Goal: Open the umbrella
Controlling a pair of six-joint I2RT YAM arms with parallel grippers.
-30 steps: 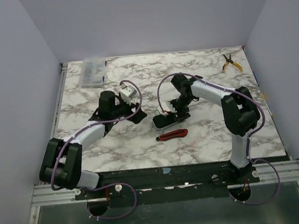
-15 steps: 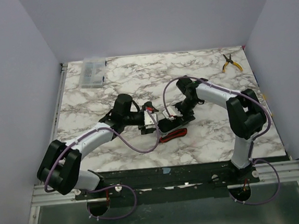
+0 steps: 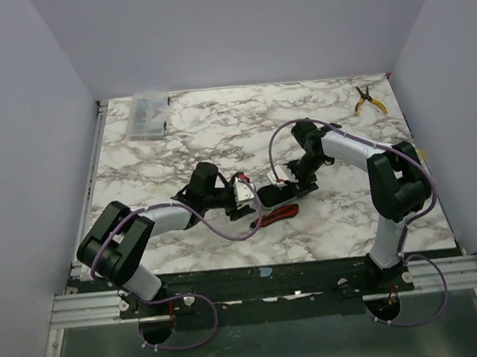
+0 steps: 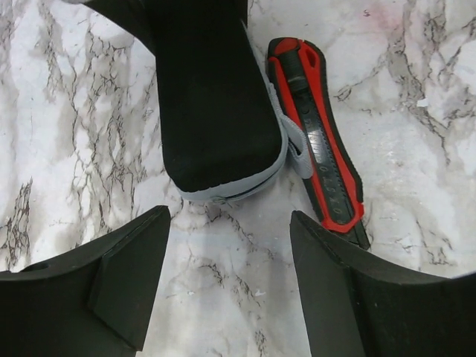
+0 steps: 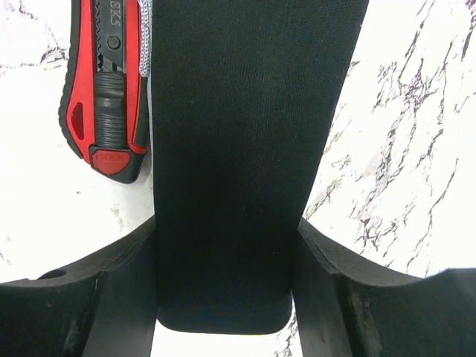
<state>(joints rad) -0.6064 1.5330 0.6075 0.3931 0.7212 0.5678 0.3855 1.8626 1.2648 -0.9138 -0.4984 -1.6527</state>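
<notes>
On the marble table (image 3: pixel 217 122), a black pouch (image 5: pixel 238 111) is clamped mid-frame by the right gripper (image 5: pixel 224 223). The left gripper (image 4: pixel 229 223) is spread open at lower frame, just short of the pouch's end.

Knife (image 4: pixel 316 141) and pouch (image 4: pixel 212 97) before left end effector (image 4: pixel 229 223)

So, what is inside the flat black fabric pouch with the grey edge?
The flat black fabric pouch shows only its outer cloth and grey edge; whatever it holds is covered. The right gripper grips it, and a red-and-black utility knife lies beside it.
</notes>
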